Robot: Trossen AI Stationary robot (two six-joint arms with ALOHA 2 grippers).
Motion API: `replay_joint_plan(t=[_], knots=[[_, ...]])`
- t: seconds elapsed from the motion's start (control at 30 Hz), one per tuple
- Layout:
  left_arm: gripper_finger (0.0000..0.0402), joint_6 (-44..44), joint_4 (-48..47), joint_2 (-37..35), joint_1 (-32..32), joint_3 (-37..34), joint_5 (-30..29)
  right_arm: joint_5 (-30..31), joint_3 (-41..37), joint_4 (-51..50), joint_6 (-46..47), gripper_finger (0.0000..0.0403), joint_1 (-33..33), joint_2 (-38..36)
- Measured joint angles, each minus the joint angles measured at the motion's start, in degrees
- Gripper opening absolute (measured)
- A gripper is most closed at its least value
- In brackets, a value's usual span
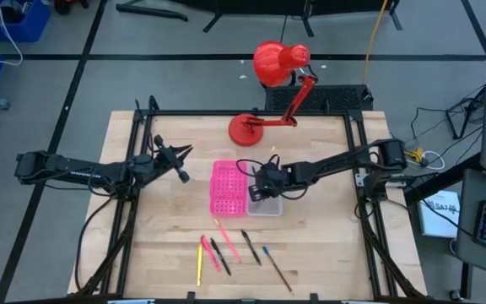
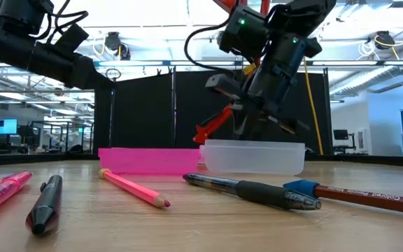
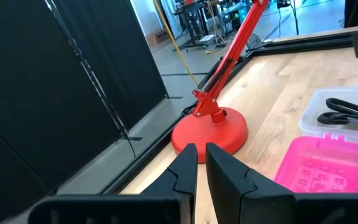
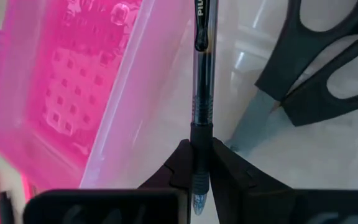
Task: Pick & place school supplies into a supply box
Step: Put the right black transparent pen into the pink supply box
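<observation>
Two fingers of my right tool (image 4: 201, 163) are pinching shut on a black pen (image 4: 202, 87), gripping it near its writing end so that the long barrel is projecting forward over the clear tray (image 1: 266, 205) of the supply box; I am holding it that way, I judge, so the pen is lining up with the tray's length and can be dropped in flat. In the right wrist view the pen is hanging above the tray floor beside the black-handled scissors (image 4: 328, 68), which are already lying inside, and I am keeping the barrel to the side of them nearer the wall shared with the pink perforated half (image 1: 229, 187), probably to avoid landing on the handles. From the low view my tool (image 2: 261, 112) is hovering just over the tray's rim (image 2: 254, 145), not yet touching it as far as I can tell. My left tool (image 3: 201, 163) is waiting well apart at the left of the table (image 1: 167, 245), its fingers nearly together and holding nothing, pointing toward the base of the red desk lamp (image 1: 251, 129). Nearer the front edge, several pens and pencils (image 1: 226, 249) are lying loose in a fan, still waiting to be picked, so the job is looking early to me.
</observation>
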Motion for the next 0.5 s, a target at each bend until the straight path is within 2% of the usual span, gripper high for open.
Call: replay_joint_plan(t=[0.5], knots=[[0.0042, -0.9, -0.1, 0.0, 0.0, 0.0, 0.0, -0.5, 0.0, 0.0, 3.1, 0.0025, 0.0, 0.0]])
